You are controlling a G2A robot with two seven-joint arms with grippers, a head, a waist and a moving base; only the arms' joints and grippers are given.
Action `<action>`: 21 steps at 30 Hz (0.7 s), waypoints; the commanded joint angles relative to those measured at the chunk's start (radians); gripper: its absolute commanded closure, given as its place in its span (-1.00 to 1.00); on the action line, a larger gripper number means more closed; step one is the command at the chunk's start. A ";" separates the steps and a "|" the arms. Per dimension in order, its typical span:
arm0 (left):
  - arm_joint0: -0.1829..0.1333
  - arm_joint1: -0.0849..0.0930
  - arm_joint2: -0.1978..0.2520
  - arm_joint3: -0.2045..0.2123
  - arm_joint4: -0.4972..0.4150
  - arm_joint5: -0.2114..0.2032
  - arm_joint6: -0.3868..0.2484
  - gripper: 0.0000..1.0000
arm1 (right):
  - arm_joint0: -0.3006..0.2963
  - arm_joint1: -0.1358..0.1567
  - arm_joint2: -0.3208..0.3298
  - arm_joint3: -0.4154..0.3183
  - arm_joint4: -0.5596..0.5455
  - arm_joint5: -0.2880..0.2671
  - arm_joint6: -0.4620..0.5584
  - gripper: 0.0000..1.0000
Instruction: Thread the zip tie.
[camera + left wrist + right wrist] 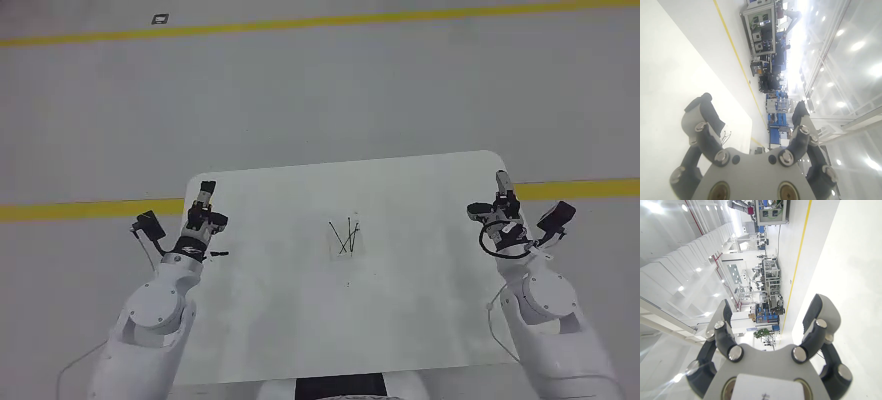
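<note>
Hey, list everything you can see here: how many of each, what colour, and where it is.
zip ties: a small pile, too thin to count, black, middle of the table
table: one, white, between the two arms
floor lines: two, yellow, one far off, one running behind the table
floor marker: one, small and dark, beside the far line
machine racks: several, grey and blue, far back in the room
left gripper: one, grey and black, open, holding nothing, at the table's left edge
right gripper: one, grey and black, open, holding nothing, at the table's right edge
</note>
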 commanded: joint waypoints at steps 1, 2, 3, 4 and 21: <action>0.000 0.000 0.000 0.000 0.000 0.000 0.000 -1.00 | 0.000 0.000 0.000 0.000 0.000 0.000 0.000 -1.00; 0.000 0.000 0.000 0.000 0.000 0.000 0.000 -1.00 | 0.000 0.000 0.000 0.000 0.000 0.000 0.000 -1.00; 0.000 0.000 0.000 0.000 0.000 0.000 0.000 -1.00 | 0.000 0.000 0.000 0.000 0.000 0.000 0.000 -1.00; 0.000 0.000 0.000 0.000 0.000 0.000 0.000 -1.00 | 0.000 0.000 0.000 0.000 0.000 0.000 0.000 -1.00; -0.076 0.022 0.092 -0.043 0.245 0.125 -0.335 -1.00 | 0.000 0.000 0.000 0.000 0.000 0.000 0.000 -1.00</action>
